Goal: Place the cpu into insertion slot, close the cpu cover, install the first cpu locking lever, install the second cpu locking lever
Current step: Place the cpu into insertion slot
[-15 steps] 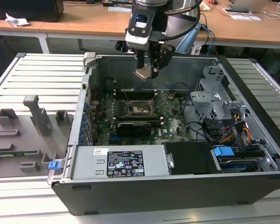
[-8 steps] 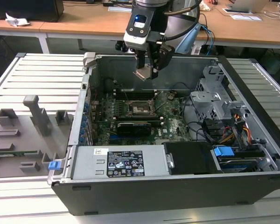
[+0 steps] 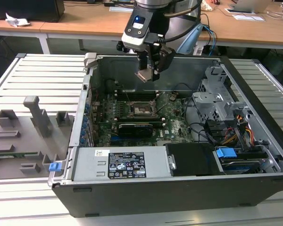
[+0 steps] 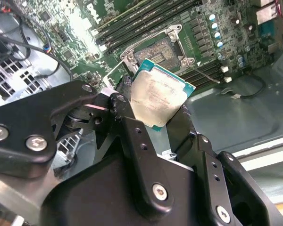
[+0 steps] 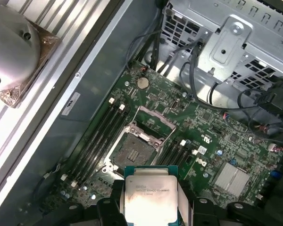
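Your gripper (image 3: 147,73) hangs above the open computer case (image 3: 179,188), over its far half, with its fingers (image 4: 125,87) wide apart on two opposite edges of the cpu (image 3: 145,75). The chip is off the board and tilted, its silvery top toward the camera in both wrist views (image 4: 160,99) (image 5: 151,195), with smudges across the metal.

The insertion slot (image 3: 142,110) lies on the green motherboard (image 3: 174,122) below the chip and somewhat nearer you in the exterior view. Both wrist views show its square centre bare (image 4: 155,52) (image 5: 132,150), with no chip seated in it. The cpu cover (image 5: 158,116) is swung up off the socket, on the side away from the held chip in the first wrist view. I cannot tell how the locking levers lie.

Long black memory slots (image 5: 96,136) run along both sides of the socket, and a long black card (image 3: 139,128) sits just nearer than it. The case rests on a slatted grey surface (image 3: 37,75), with a grey fixture block (image 3: 33,127) close beside it on the exterior view's left.
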Robot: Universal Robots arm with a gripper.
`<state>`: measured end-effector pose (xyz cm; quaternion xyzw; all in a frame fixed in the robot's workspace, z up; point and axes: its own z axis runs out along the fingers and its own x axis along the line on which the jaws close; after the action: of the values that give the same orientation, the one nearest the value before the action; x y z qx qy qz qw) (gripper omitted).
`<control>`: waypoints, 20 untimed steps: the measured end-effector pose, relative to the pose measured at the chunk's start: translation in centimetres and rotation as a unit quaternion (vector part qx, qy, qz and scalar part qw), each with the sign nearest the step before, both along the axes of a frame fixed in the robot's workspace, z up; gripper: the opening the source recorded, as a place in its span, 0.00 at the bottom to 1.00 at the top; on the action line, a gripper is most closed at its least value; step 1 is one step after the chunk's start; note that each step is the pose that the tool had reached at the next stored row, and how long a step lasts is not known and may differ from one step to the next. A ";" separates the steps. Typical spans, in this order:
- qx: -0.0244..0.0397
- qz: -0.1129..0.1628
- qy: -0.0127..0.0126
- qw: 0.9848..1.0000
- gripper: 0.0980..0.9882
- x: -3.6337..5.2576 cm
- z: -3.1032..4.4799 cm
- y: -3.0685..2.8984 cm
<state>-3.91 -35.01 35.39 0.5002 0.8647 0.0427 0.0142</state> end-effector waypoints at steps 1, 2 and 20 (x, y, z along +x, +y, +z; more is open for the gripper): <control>0.000 -0.006 0.000 1.000 0.49 0.00 -0.02 0.00; 0.000 -0.016 0.000 1.000 0.49 0.00 -0.05 0.00; -0.001 -0.063 0.001 0.998 0.49 -0.03 -0.86 0.00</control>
<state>-3.94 -35.00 34.53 0.5538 0.8315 0.0406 0.0163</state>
